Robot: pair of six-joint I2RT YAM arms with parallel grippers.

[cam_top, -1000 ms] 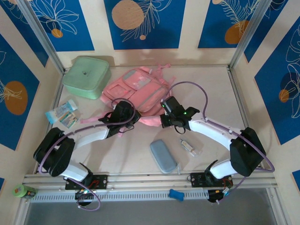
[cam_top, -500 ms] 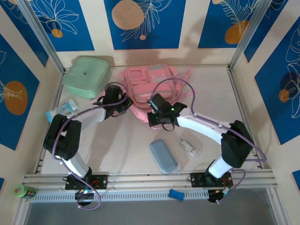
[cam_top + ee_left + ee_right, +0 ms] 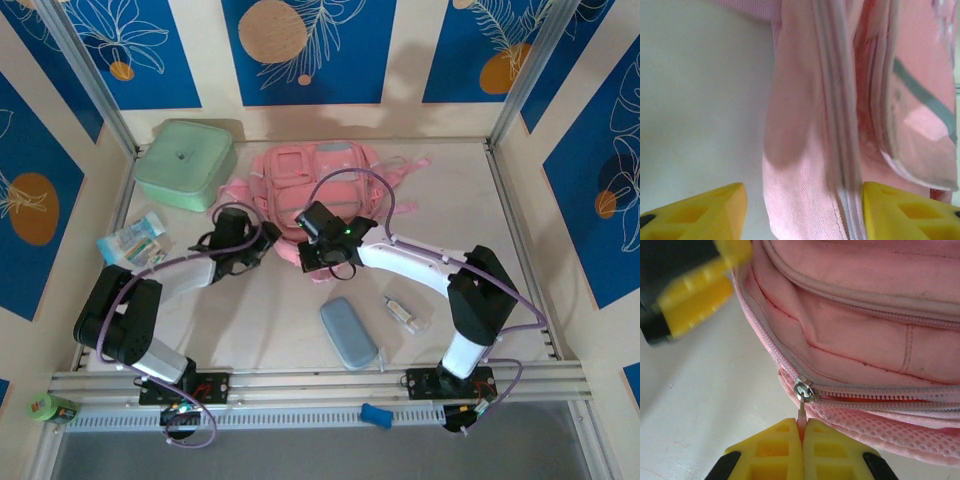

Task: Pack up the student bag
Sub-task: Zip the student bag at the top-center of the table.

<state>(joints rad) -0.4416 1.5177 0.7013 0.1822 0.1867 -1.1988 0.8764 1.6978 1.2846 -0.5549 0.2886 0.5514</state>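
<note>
One student bag (image 3: 318, 180) lies flat at the far middle of the table (image 3: 500, 230), front pockets up. Its left side is just beside a mint-green square lidded box (image 3: 185, 163), and its pink straps (image 3: 408, 166) trail off to the right.

The right gripper (image 3: 802, 429) sits at the bag's near edge. Its two yellow fingers (image 3: 775, 450) are pressed together on the thin pink zipper pull (image 3: 802, 415), which hangs from a single metal slider (image 3: 804, 390). That slider sits on the zip running along the lower seam, above a band of pink mesh (image 3: 880, 435). A second zip line, grey-edged, curves across the pocket higher up.

The left gripper (image 3: 805, 215) is at the bag's near-left corner, and its jaws stand apart. One yellow fingertip (image 3: 705, 210) is over bare table. The other (image 3: 905, 210) is against the pink cloth, with a fold of fabric and zip tape lying between the two. Nothing is clamped there. A grey reflective strip (image 3: 920, 97) shows on the bag in this wrist view.

Nearer the arms lie one grey-blue oval case (image 3: 348, 333) and, just to its right, one small clear bottle (image 3: 405, 314). Near the left wall are two small packets (image 3: 135, 242) side by side — their print is too small to read. On the near rail sit one green roll (image 3: 50, 407) and one small blue piece (image 3: 375, 414).
</note>
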